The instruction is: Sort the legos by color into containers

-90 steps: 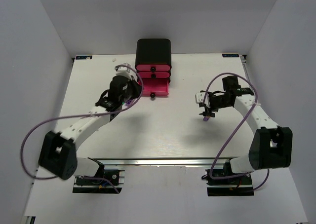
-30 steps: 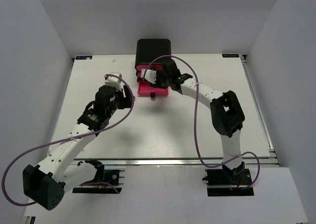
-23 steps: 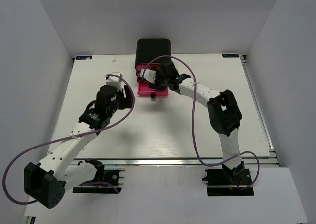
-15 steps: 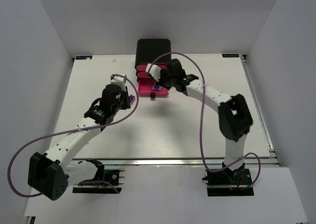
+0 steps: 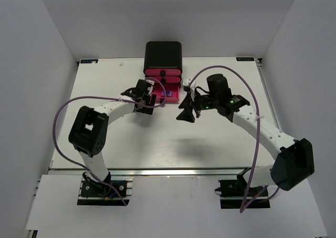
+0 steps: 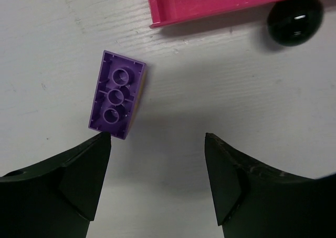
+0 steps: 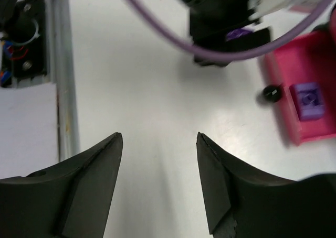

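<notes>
A purple lego [image 6: 116, 94] lies upside down on the white table, just beyond my left gripper [image 6: 157, 143], which is open and empty above it. The open bottom drawer [image 6: 226, 2] and its black knob [image 6: 294, 20] are right behind it. From above, my left gripper [image 5: 148, 99] sits at the left front of that drawer [image 5: 174, 96], one of the containers in the black cabinet [image 5: 163, 53]. My right gripper [image 7: 160, 136] is open and empty over bare table [image 5: 187, 113]. Another purple lego [image 7: 310, 100] lies inside the pink drawer [image 7: 286, 86].
The two upper pink drawers [image 5: 163, 73] are pushed in. The table's near edge with its metal rail [image 7: 58, 65] and wiring shows in the right wrist view. White walls enclose the table on three sides. A purple cable [image 5: 100, 99] loops from the left arm.
My left arm has swung in to the drawer's left front, and a purple lego now lies free under its open jaws. My right arm has pulled back from the drawers toward the table's middle.
</notes>
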